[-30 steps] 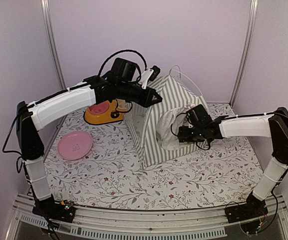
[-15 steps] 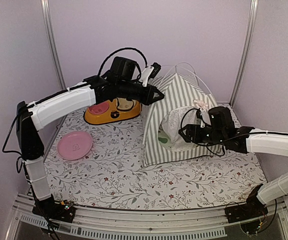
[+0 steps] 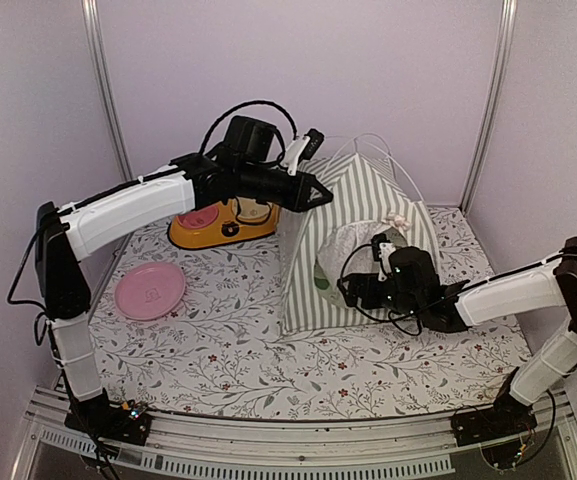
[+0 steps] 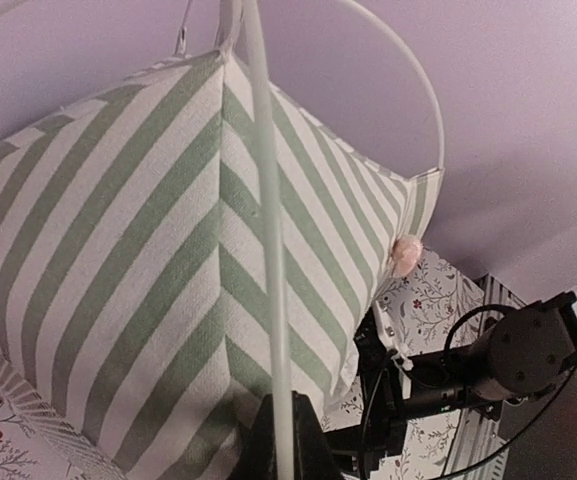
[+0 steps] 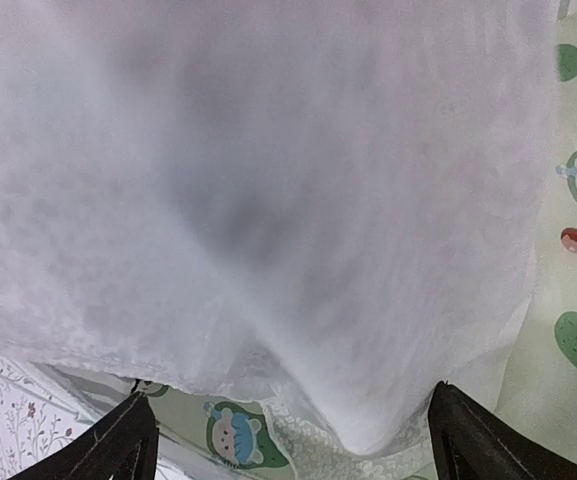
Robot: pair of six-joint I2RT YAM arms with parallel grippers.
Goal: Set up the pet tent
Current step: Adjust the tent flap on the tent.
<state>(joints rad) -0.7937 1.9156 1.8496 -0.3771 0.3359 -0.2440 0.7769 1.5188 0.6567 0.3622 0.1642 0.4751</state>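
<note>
The sage-green and white striped pet tent [image 3: 363,195] stands at mid-right of the table, its thin white poles [image 3: 393,158] arching over the peak. My left gripper [image 3: 313,194] is at the tent's upper left. In the left wrist view it [image 4: 284,445] is shut on a thin white pole [image 4: 268,250] running up along the striped fabric [image 4: 138,230]. My right gripper [image 3: 353,290] is at the tent's door. In the right wrist view it [image 5: 290,400] is wide open, and the white lace curtain [image 5: 268,200] hangs between its fingers [image 5: 118,445].
An orange double pet bowl [image 3: 218,225] stands behind the left arm at the back. A pink plate [image 3: 150,290] lies at the left. The pale avocado-print mat [image 5: 238,440] lies under the curtain inside the tent. My right arm [image 4: 508,360] shows beside the tent.
The tent shifted to the right and stands about as tall as before. My right gripper moved nearer at the door. My left gripper stayed near the peak, holding the pole.
</note>
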